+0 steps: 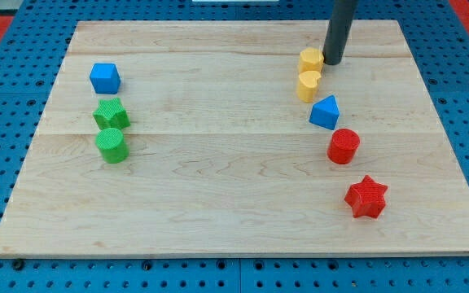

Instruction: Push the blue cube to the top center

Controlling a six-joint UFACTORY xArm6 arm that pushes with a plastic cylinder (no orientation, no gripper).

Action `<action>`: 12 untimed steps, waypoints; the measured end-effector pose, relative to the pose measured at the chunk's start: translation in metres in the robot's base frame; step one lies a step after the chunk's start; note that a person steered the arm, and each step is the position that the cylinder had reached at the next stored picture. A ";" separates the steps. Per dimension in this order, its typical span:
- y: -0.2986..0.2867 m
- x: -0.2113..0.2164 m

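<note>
Wooden board (218, 179) on blue pegboard (6, 81). Right side, running top to bottom: two yellow blocks touching, upper yellow block (311, 59) and lower yellow block (309, 85), then blue triangular block (326, 112), red cylinder (344, 146), red star (366, 197). My tip (333, 62) just right of upper yellow block, touching or nearly so; bare rod, no fingers, nothing held. Left side: green star (111, 113) just below the blue cube (104, 78), green cylinder (111, 146) under that. Blue cube at upper left, well apart from tip, upright, bright blue. Nothing between cube and top center.
</note>
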State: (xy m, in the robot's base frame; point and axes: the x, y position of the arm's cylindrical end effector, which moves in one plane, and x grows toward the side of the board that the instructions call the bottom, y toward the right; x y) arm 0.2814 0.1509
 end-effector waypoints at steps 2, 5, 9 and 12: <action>-0.005 -0.078; -0.274 -0.026; -0.389 0.058; -0.215 0.085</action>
State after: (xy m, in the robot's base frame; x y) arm 0.3660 -0.0637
